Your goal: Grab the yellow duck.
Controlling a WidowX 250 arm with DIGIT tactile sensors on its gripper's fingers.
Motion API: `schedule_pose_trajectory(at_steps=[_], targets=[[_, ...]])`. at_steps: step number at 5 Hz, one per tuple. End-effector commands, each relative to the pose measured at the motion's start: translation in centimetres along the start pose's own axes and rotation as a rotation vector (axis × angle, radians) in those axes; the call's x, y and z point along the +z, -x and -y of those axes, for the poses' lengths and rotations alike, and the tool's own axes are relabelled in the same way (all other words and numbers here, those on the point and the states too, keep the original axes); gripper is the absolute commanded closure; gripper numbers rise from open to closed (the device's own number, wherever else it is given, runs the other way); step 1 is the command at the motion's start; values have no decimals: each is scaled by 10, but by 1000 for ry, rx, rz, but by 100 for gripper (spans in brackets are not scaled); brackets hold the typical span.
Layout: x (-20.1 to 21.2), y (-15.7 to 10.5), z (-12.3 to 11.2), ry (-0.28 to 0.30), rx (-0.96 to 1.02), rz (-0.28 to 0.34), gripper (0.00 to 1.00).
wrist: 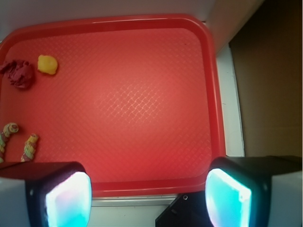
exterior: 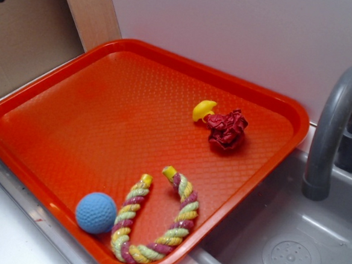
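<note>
The yellow duck (exterior: 204, 110) (wrist: 47, 65) is a small glossy yellow toy lying on the red tray (exterior: 74, 119) (wrist: 142, 104), touching or almost touching a crumpled red foil wad (exterior: 227, 129) (wrist: 19, 74). In the wrist view my gripper (wrist: 149, 198) hangs high over the tray's near rim, open wide, with nothing between its glowing pads (wrist: 71, 198). The duck is far off to the upper left of the jaws there. Only a small part of the gripper appears in the exterior view.
A blue ball (exterior: 96, 212) and a pink, green and yellow braided rope (exterior: 157, 227) (wrist: 19, 142) lie on the tray. A grey sink (exterior: 289, 236) with a faucet (exterior: 333, 131) lies beside the tray. Cardboard (exterior: 26, 31) stands behind.
</note>
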State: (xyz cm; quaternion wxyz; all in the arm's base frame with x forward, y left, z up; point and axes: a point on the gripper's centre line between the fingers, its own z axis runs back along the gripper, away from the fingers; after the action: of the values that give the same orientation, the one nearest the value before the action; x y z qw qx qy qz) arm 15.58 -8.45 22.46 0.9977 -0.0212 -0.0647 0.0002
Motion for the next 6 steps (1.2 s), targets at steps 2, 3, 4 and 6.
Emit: schedule_pose_trajectory(at_steps=[2,3,4,6], targets=[[-57,-89,106,146,61,63,0],[-83,-94,128,113,29,46,0],[-115,-104,143,88,46,38,0],[-156,-110,174,46,9,10,0]])
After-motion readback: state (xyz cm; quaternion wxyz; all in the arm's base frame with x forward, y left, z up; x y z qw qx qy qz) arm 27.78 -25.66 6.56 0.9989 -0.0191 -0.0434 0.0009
